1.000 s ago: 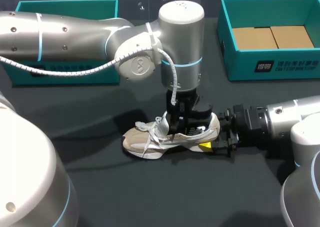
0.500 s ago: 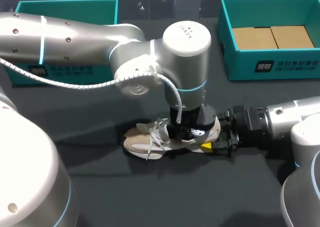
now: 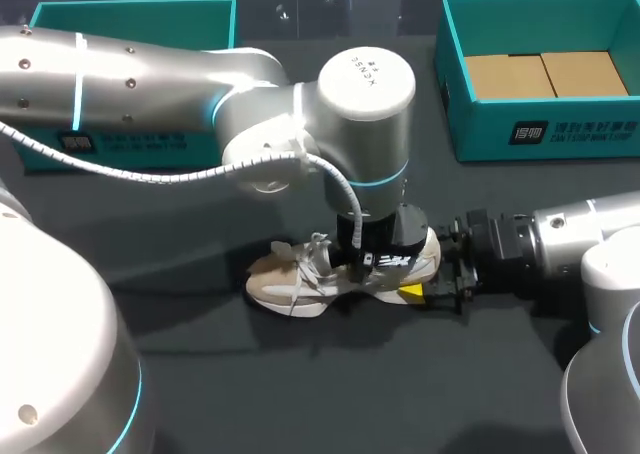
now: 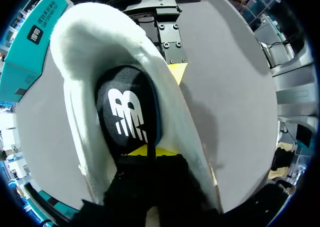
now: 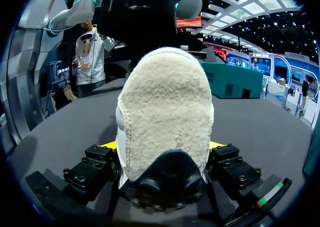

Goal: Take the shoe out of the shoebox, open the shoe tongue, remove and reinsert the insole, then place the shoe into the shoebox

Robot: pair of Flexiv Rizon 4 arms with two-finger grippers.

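Seen from above, the shoe [image 3: 300, 279] stands on its sole on the bench [image 3: 300, 374], with the left gripper [image 3: 375, 262] down in its opening and the right gripper [image 3: 420, 274] at its heel. At the left wrist, that gripper sits on the black insole [image 4: 127, 112]; whether it grips anything cannot be told. At the right wrist, the heel lies between the fingers [image 5: 87, 174], clamped from both sides.

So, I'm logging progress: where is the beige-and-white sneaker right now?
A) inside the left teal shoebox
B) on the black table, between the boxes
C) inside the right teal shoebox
B: the beige-and-white sneaker lies on the black table, outside the left teal shoebox and the right teal shoebox.
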